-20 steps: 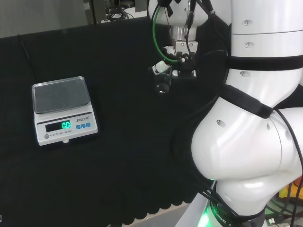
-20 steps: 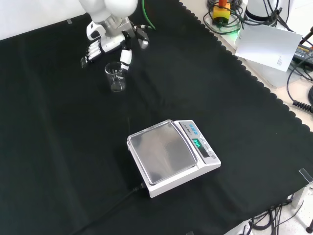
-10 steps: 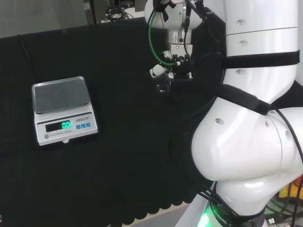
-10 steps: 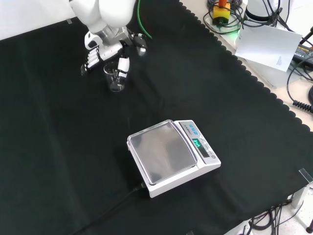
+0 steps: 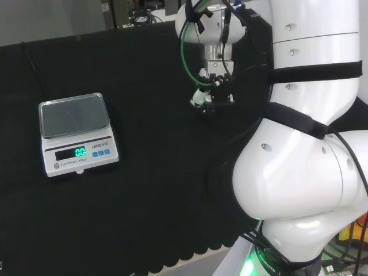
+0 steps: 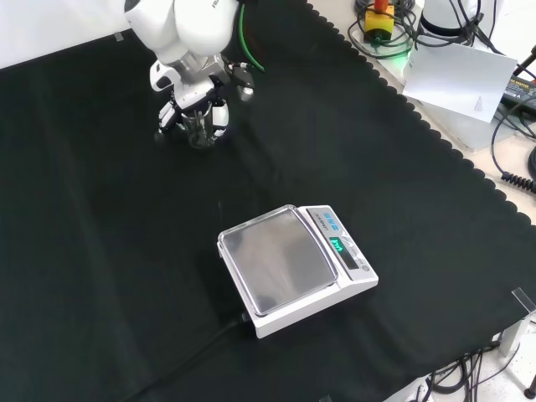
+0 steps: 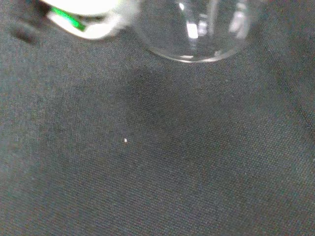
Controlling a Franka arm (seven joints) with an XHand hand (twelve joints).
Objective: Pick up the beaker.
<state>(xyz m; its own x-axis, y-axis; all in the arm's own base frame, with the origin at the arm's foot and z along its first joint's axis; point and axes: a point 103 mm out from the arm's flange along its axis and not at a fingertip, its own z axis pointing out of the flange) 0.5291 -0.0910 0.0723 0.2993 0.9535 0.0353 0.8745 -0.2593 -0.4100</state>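
A small clear glass beaker stands upright on the black cloth at the upper left of the front view. The hand has come down over it from above. Its fingers curl round the beaker's left side and the thumb lies against its right side. From the head view the hand hangs below the white wrist, and the beaker is mostly hidden behind it. Close up in the wrist view, the beaker's round base sits on the cloth beside a blurred white part of the hand.
A white electronic scale with a steel pan stands in the middle of the front view; in the head view the scale is at the left. Its black cable runs toward the front edge. Cloth lies bare between scale and beaker.
The hand has moved down and toward the beaker, from behind and above it to round it, and its fingers and thumb have closed in on the glass. The beaker has shifted slightly away from the scale.
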